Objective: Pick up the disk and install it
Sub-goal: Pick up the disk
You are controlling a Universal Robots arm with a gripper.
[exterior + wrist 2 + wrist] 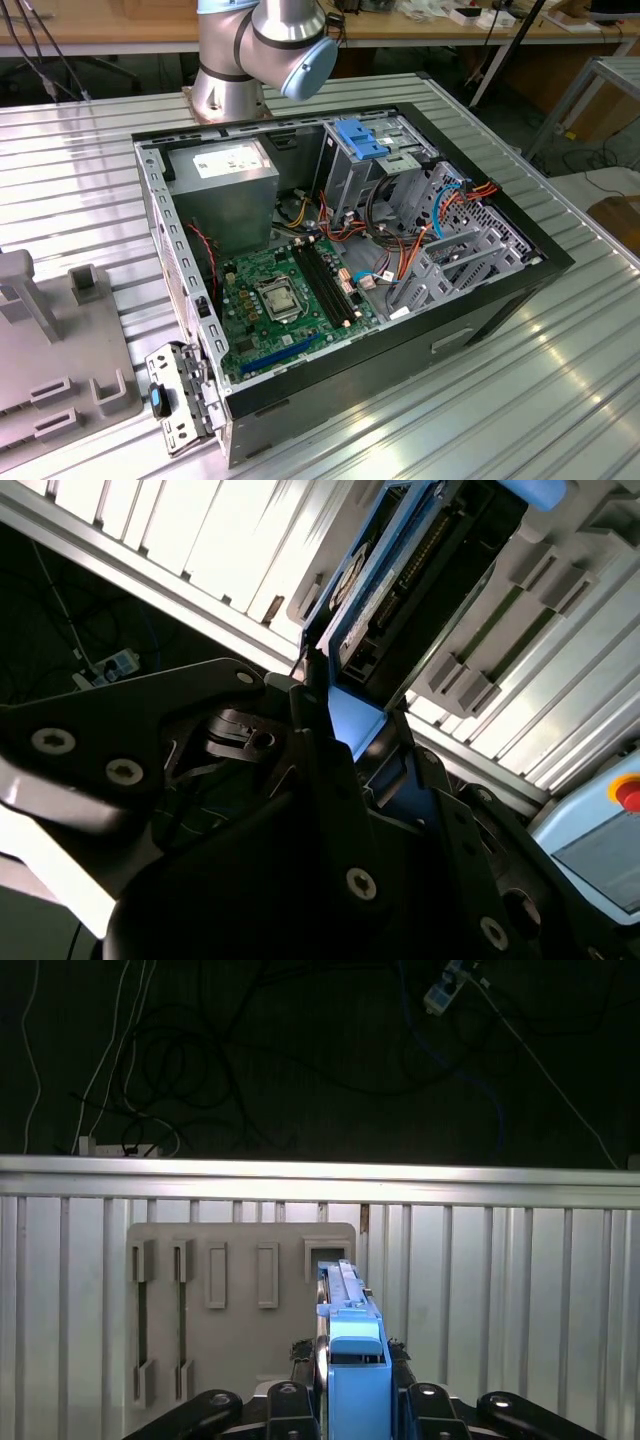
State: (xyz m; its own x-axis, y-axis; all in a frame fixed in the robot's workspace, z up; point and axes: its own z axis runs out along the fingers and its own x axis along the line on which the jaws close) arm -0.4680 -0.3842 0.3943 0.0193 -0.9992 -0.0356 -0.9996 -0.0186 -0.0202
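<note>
Disk [352, 1360] and claw [352, 1352] are seen together in both wrist views. The claw is closed on the disk, whose bright blue carrier rail is pinched between the black fingers [404, 1358]. In the first wrist view the disk is held on its narrow edge over a pale grey fixture plate [240, 1260] that lies on the ribbed metal desk [500, 1280]. Its far end is lined up with a small square recess in that plate, and whether it touches the plate cannot be told.

In the second wrist view the grey metal body and its row of connector pins are shown inside the blue frame. The plate's raised blocks are seen behind them, and a red button [628, 792] on a pale blue box nearby.

In the exterior view an open computer case [500, 310] is laid on its side on the desk. Exposed inside are a green motherboard [290, 300], a grey power supply [225, 185] and a tall grey drive cage [375, 185] topped by a fixed blue bracket [362, 138]. The arm's base [250, 60] is mounted just behind the case. The fixture plate is found at the exterior view's left, well apart from the drive cage.
</note>
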